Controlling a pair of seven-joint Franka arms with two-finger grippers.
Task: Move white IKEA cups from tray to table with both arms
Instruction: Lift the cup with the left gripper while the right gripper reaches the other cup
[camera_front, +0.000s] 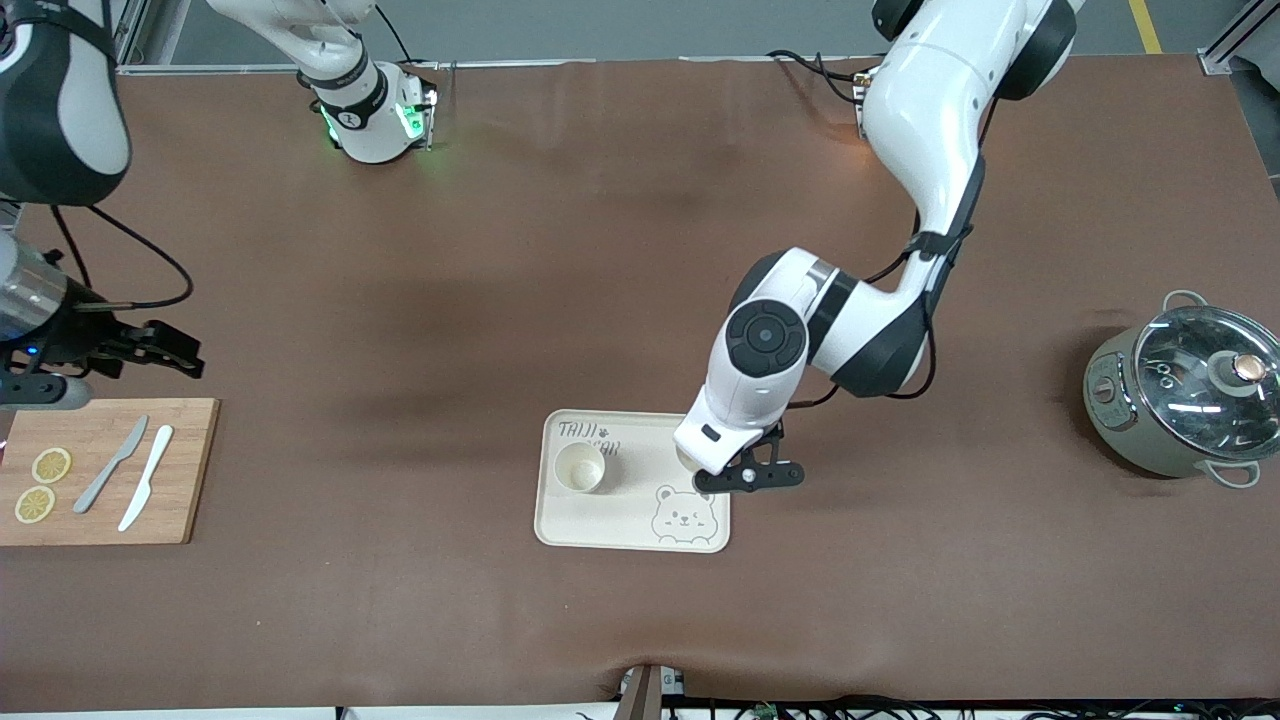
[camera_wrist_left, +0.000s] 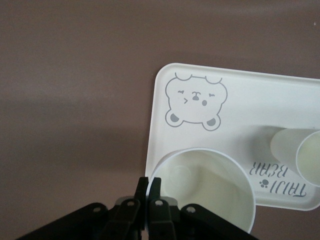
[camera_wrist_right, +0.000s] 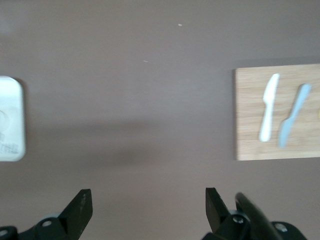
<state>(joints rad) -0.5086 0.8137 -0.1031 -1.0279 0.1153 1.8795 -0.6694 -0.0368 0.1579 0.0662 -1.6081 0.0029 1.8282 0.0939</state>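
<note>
Two white IKEA cups, one (camera_front: 580, 467) on tray (camera_front: 640, 535), one (camera_wrist_left: 207, 192) pinched by left gripper (camera_wrist_left: 149, 187), right gripper (camera_wrist_right: 145, 210) wide.

Robot lab — brown-matted table (camera_front: 520, 250), two bolted arm bases, loose cables, yellow floor tape (camera_front: 1146, 25) — kitchen props staged

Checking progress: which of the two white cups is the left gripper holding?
The cup at the tray's edge toward the left arm's end, pinched at its rim by the left gripper. The other cup stands free on the tray.
</note>
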